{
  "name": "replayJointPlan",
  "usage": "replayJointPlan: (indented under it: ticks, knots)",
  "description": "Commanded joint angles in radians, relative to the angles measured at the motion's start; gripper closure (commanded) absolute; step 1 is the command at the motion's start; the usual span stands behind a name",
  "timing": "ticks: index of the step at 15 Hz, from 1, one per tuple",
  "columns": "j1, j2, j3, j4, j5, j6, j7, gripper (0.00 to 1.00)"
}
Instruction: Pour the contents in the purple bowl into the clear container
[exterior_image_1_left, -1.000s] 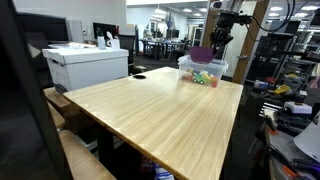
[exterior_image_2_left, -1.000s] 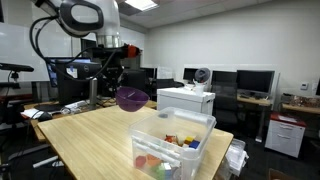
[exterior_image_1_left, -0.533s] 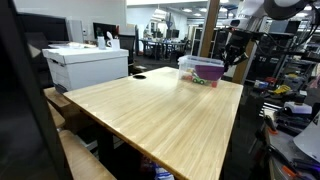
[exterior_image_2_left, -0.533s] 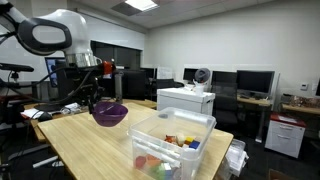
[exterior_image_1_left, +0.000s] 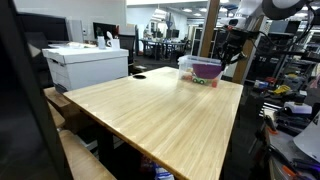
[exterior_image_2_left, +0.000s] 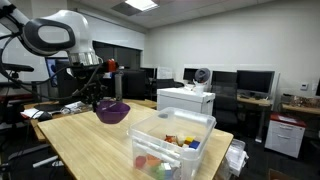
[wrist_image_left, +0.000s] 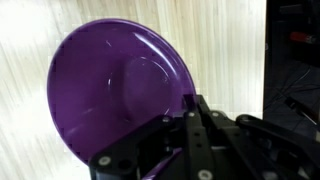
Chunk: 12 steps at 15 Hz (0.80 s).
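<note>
Purple bowl (wrist_image_left: 115, 95) | rim pinched in tool (wrist_image_left: 190, 110) | near clear container (exterior_image_2_left: 170, 140)

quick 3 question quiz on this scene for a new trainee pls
1. True or false: the purple bowl has pieces in it.
2. Where do the coloured pieces lie? A) on the table B) in the clear container C) in the white box
3. Fill in: the gripper is shut on the bowl's ____.
Key: 1 false; 2 B; 3 rim.
</note>
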Motion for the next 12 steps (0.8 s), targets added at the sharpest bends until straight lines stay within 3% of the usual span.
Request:
replayJointPlan:
  ticks: [1, 12]
  knots:
    - [0.023, 0.049, -0.003, 0.039, 0.011, -0.045, -0.01, 0.99]
    - [0.067, 0.2, 0.002, 0.256, 0.066, -0.136, -0.027, 0.99]
